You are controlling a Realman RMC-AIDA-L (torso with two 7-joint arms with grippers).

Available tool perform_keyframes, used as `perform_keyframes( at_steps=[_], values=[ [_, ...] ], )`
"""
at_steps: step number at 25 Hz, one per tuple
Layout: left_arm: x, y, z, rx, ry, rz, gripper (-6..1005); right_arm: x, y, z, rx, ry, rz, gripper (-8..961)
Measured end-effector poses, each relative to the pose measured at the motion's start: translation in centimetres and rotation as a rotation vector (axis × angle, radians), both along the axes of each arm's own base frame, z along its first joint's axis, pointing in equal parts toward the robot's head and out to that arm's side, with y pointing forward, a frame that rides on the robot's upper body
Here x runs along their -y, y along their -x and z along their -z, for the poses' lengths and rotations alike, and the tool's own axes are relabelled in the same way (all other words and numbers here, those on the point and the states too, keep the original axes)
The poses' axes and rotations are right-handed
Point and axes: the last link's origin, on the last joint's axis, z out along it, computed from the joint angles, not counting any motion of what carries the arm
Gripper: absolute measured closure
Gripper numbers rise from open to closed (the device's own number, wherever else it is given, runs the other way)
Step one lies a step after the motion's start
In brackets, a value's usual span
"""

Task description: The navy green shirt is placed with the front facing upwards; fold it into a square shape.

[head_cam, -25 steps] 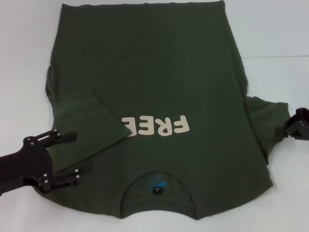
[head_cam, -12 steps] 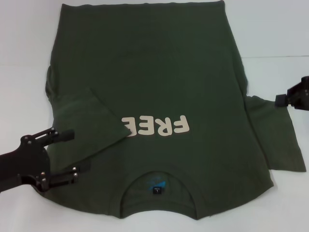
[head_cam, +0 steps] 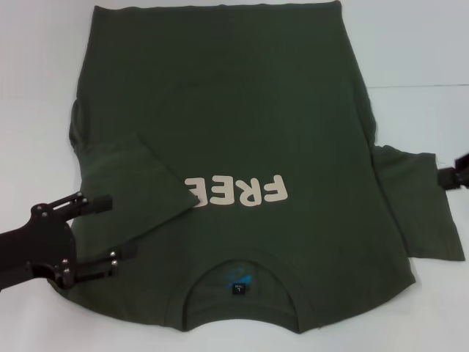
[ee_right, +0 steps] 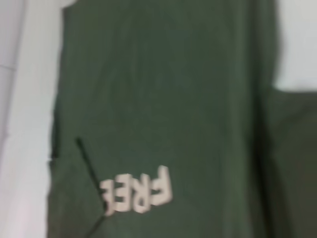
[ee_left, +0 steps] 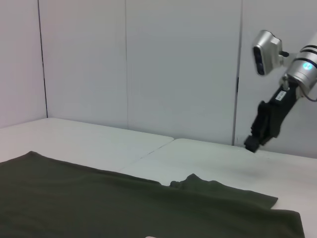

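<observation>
- Looking down from the head view, we are seeing the navy green shirt (head_cam: 242, 169) lying flat on the white table (head_cam: 37, 73), front up, collar (head_cam: 238, 282) nearest the robot and the cream "FREE" lettering (head_cam: 234, 192) reading upside down to us.
- We are finding the left sleeve (head_cam: 128, 191) folded inward over the chest, its edge covering the end of the lettering, while the right sleeve (head_cam: 421, 209) is spread out flat to the side; we are judging the first side fold done and the right one not yet made.
- We are holding the left gripper (head_cam: 106, 231) well above the shirt's near left edge beside the folded sleeve, its two fingers spread apart with nothing between them.
- We are raising the right gripper (head_cam: 453, 174) at the frame's right edge, just beside the outer end of the right sleeve, which we have just pulled out flat; so little of it is showing there that we cannot tell how its fingers are set.
- The left wrist view is giving us what the head view is cutting off: that right gripper hanging above the table beyond the shirt's far edge, touching no cloth.
- The right wrist view is showing only shirt from above, lettering and the folded sleeve's diagonal edge, and neither gripper.
</observation>
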Motion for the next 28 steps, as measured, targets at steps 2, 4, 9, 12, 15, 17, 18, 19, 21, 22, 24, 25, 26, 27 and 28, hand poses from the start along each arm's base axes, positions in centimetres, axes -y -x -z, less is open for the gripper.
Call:
perform_keyframes(
  at_steps=[2, 4, 9, 12, 15, 17, 18, 19, 21, 22, 24, 25, 26, 27, 28],
  values=[
    [0.0, 0.0, 0.0, 0.001, 0.0, 0.0, 165, 0.4, -0.7, -0.4, 0.015, -0.002, 0.015, 832],
    [-0.1, -0.1, 0.1, 0.004, 0.002, 0.0, 165, 0.8, -1.4, -0.8, 0.028, -0.013, 0.024, 791],
    [-0.2, -0.1, 0.3, 0.016, 0.012, -0.001, 165, 1.5, -2.8, -1.1, 0.061, -0.013, 0.071, 687],
    [-0.2, -0.1, 0.4, 0.019, 0.014, -0.003, 165, 1.9, -3.8, -1.0, 0.109, 0.013, 0.12, 625],
    [-0.2, -0.1, 0.5, 0.025, 0.016, -0.007, 165, 2.2, -4.3, -0.5, 0.129, 0.05, 0.147, 501],
    [-0.2, 0.0, 0.4, 0.029, 0.013, -0.012, 165, 2.3, -4.4, -0.3, 0.13, 0.064, 0.154, 419],
    [-0.1, 0.0, 0.4, 0.031, 0.012, -0.014, 165, 2.3, -4.5, -0.3, 0.13, 0.068, 0.156, 369],
    [-0.1, 0.0, 0.4, 0.032, 0.013, -0.015, 165, 2.3, -4.4, -0.2, 0.13, 0.069, 0.157, 319],
    [-0.1, 0.1, 0.4, 0.033, 0.013, -0.017, 165, 2.3, -4.4, -0.2, 0.129, 0.069, 0.157, 219],
    [-0.1, 0.1, 0.4, 0.034, 0.012, -0.017, 165, 2.3, -4.4, -0.1, 0.129, 0.069, 0.157, 169],
    [-0.1, 0.1, 0.4, 0.034, 0.011, -0.018, 165, 2.3, -4.4, 0.1, 0.128, 0.068, 0.156, 148],
    [-0.1, 0.1, 0.4, 0.034, 0.011, -0.019, 165, 2.3, -4.4, 0.2, 0.127, 0.07, 0.155, 138],
    [-0.1, 0.1, 0.4, 0.034, 0.011, -0.019, 165, 2.3, -4.4, 0.3, 0.127, 0.073, 0.155, 128],
    [-0.1, 0.1, 0.4, 0.034, 0.011, -0.019, 165, 2.3, -4.4, 0.5, 0.125, 0.076, 0.156, 117],
    [-0.1, 0.1, 0.4, 0.034, 0.011, -0.019, 165, 2.3, -4.4, 0.7, 0.123, 0.079, 0.156, 107]
  ],
)
